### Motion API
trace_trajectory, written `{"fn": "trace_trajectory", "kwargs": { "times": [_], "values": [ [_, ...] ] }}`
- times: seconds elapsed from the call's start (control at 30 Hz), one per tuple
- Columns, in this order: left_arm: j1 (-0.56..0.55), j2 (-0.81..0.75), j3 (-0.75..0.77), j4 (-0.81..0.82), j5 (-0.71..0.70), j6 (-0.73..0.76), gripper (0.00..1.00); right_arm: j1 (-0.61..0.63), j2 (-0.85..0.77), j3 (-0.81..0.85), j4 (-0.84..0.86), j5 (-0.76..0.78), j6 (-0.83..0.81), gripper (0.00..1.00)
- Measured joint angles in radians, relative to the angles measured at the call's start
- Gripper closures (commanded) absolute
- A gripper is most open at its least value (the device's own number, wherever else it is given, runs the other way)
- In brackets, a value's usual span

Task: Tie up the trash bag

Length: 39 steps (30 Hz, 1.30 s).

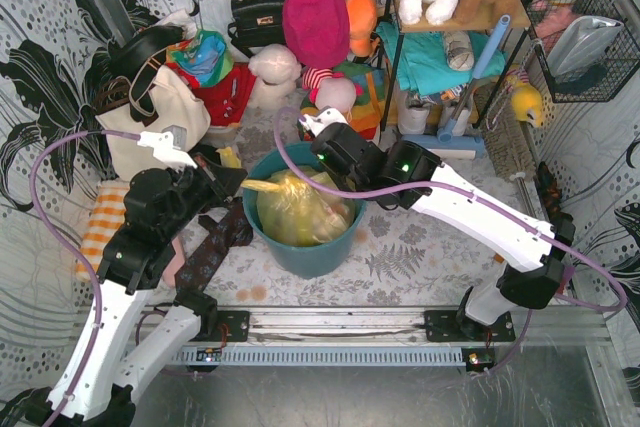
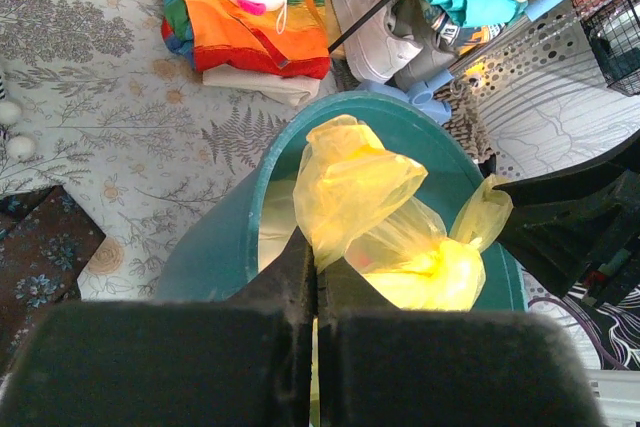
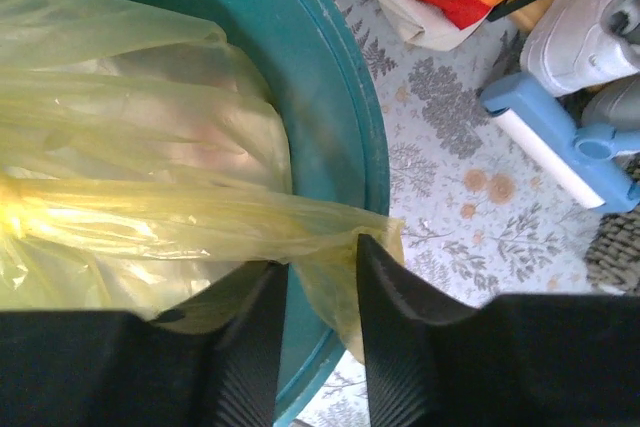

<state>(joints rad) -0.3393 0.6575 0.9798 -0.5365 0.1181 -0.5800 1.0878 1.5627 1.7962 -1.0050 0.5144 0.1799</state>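
Nearest the lens on the left wrist: the left gripper (image 2: pixel 315 259) is showing its two dark fingers (image 2: pixel 283 282) pressed flat together, and they are pinching a flap of the trash bag (image 2: pixel 372 209). The yellow-green plastic is rising out of the seam between them and ballooning over the teal bin (image 2: pixel 215 247).

On the right wrist, I am seeing the right gripper (image 3: pixel 320 255) with its jaws standing partway apart. They are straddling a second twisted flap of the bag, which is running out over the bin's rim. Plastic is filling the gap between the fingers, and I am not seeing it squeezed flat.

From above, I am reading the bag as sitting inside the bin, with its body bulging up to the rim. The bin is standing on the floral table cover (image 1: pixel 420 247), between the two arms.

The arms are reaching in from opposite sides, each at one flap. The flaps are stretching apart from a knot between them.

A white tote bag (image 1: pixel 150 122) is leaning behind the left arm. A blue lint roller (image 3: pixel 550 142) is lying beyond the bin.
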Motion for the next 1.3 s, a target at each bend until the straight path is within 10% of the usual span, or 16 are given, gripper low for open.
{"fn": "trace_trajectory", "kwargs": {
  "times": [0.3,0.73,1.3],
  "values": [
    [0.0,0.002,0.0,0.005,0.009,0.0,1.0,0.0,0.0,0.006,0.004,0.006,-0.005,0.98],
    [0.0,0.0,0.0,0.005,0.01,0.0,1.0,0.001,-0.068,-0.022,0.106,0.044,0.067,1.0],
    [-0.001,-0.051,-0.016,-0.002,-0.038,-0.016,1.0,0.075,0.019,0.075,-0.075,0.601,0.393,1.0]
  ]
}}
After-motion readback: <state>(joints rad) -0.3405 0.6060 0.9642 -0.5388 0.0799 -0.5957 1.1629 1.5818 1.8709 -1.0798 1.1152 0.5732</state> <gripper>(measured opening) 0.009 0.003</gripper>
